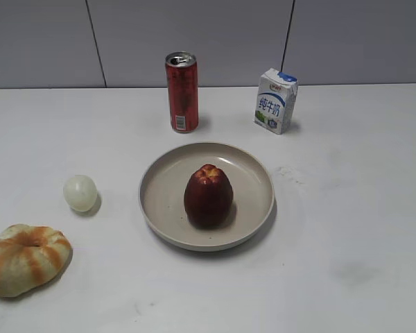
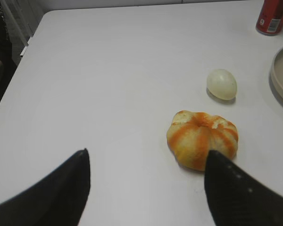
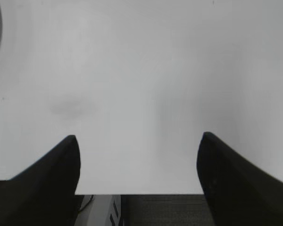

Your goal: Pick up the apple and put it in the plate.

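I'm seeing the apple sitting upright in the plate, both claws hanging open and empty, so I'm only worrying about a stray arm swing tipping it.

Glossy metal soda can and printed paper milk carton behind the smooth matt plate; apple waxy.

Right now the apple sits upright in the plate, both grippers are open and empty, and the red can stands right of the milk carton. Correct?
Not quite. In the exterior view the red can stands left of the milk carton, not right. The rest holds: the apple sits upright in the plate, and the left gripper and right gripper are open and empty.
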`<state>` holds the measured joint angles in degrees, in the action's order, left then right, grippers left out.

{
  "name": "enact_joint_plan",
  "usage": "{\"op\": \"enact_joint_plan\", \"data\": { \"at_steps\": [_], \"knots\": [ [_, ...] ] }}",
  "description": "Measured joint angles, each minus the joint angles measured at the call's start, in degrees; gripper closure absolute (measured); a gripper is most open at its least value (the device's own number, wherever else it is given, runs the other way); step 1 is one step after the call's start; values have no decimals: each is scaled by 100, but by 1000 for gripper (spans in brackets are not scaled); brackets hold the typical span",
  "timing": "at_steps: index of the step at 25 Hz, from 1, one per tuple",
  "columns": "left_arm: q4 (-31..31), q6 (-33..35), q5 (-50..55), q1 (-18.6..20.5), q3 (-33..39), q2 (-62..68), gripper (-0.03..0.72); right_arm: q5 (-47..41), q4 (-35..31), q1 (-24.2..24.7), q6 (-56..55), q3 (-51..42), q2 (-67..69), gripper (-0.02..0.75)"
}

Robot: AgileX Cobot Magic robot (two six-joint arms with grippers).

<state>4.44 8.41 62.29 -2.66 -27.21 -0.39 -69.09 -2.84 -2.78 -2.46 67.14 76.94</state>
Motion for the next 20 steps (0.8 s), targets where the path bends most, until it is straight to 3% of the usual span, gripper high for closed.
{"op": "enact_joint_plan", "data": {
  "at_steps": [10,20],
  "knots": [
    [0,0,0,0,0,0,116,540,-68,0,3,-2507,-2593,165],
    [0,0,0,0,0,0,116,745,-87,0,31,-3766,-5142,165]
  ]
}}
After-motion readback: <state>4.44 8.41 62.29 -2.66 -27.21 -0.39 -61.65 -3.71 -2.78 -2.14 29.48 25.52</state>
